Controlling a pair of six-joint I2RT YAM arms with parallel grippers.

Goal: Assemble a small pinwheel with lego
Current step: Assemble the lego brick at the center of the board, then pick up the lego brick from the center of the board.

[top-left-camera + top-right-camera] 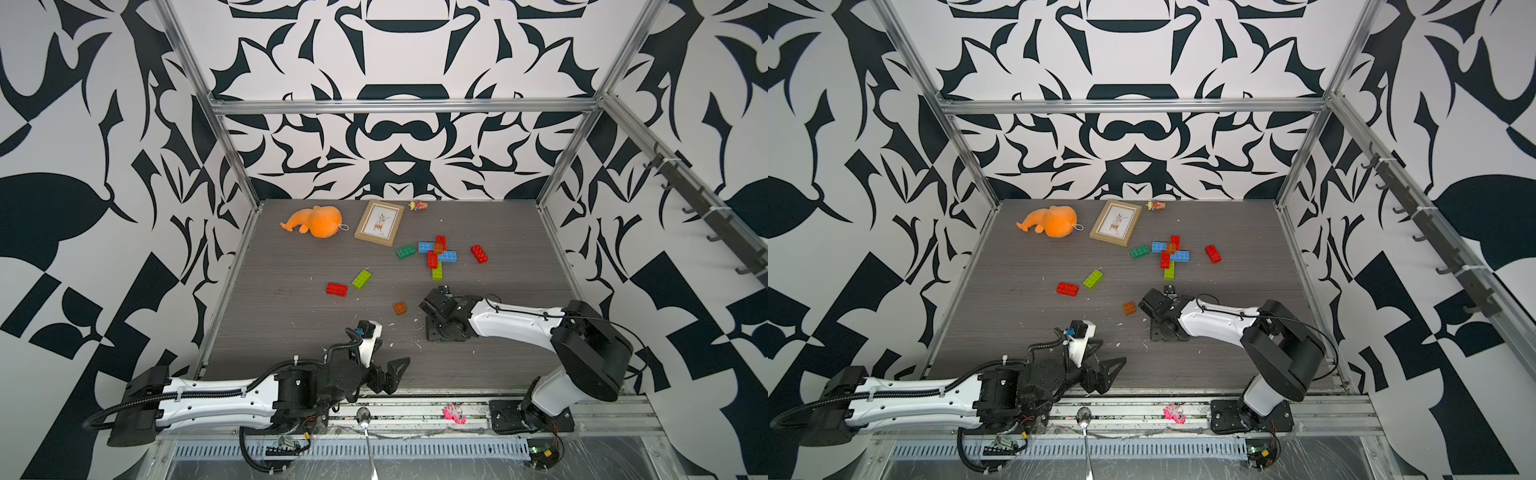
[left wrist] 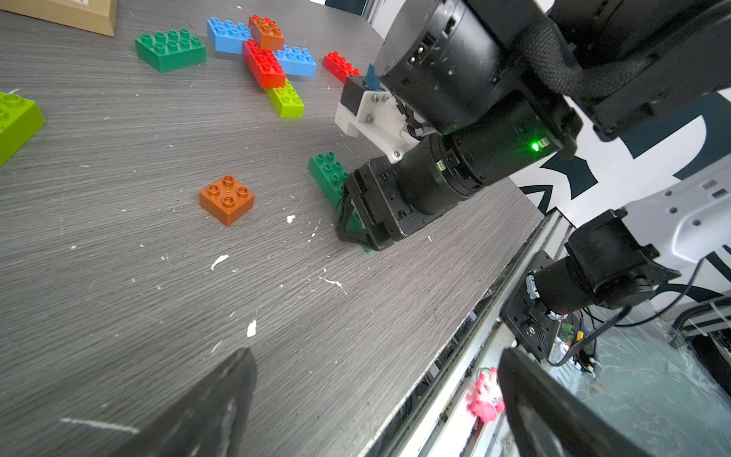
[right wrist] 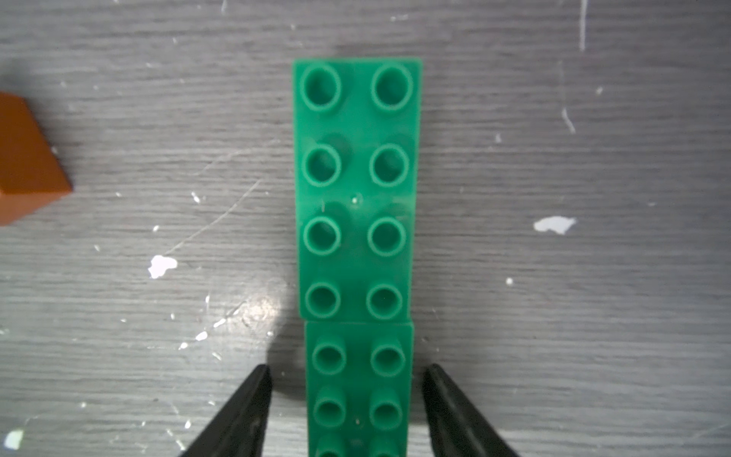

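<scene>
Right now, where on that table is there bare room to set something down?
Bare: the left side of the table, between the orange plush and the loose red brick; also the far right corner behind the other red brick. Crowded: around the brick cross near the picture frame.

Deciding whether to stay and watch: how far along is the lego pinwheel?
Done: a cluster of blue, red, lime and orange bricks looks joined mid-table. In hand: right gripper, jaws open, straddles green bricks without gripping. Left: red brick, lime brick, orange brick and others lie loose.
</scene>
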